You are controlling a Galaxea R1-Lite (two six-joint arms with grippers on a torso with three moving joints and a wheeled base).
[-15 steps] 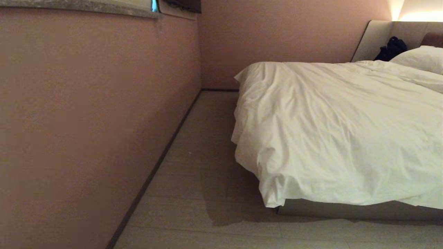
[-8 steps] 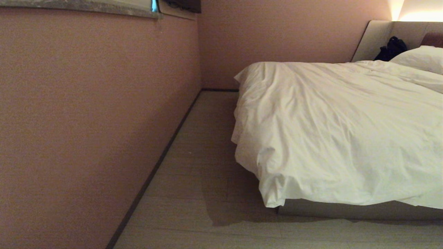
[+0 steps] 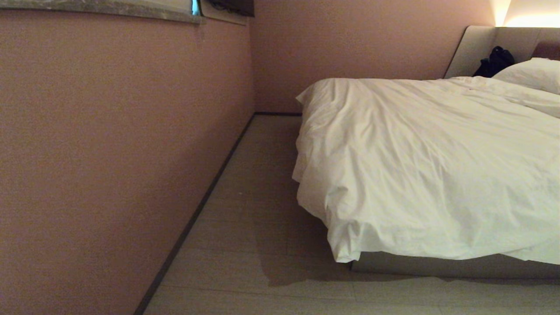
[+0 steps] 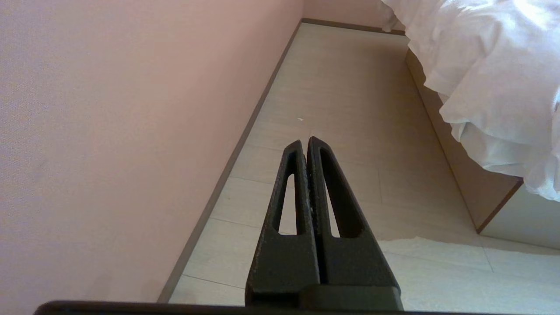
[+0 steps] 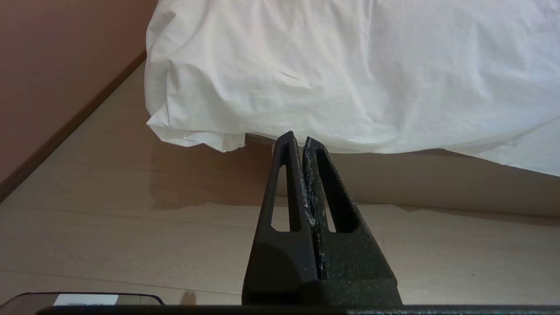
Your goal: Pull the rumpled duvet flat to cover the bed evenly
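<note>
The white duvet [image 3: 428, 166] lies wrinkled over the bed and hangs over its foot and near corner, down to the grey-beige base [image 3: 437, 264]. Neither arm shows in the head view. My left gripper [image 4: 305, 142] is shut and empty, held over the floor between the wall and the bed, with the duvet corner [image 4: 494, 87] well off to its side. Also shut and empty, my right gripper [image 5: 296, 139] points at the bed base [image 5: 437, 179] just below the hanging duvet hem [image 5: 350, 78], apart from it.
A pink wall [image 3: 109, 153] with a dark skirting runs along the left. A strip of pale floor [image 3: 258, 188] lies between it and the bed. A pillow [image 3: 531, 72] and a dark item [image 3: 494, 61] sit by the padded headboard [image 3: 477, 48].
</note>
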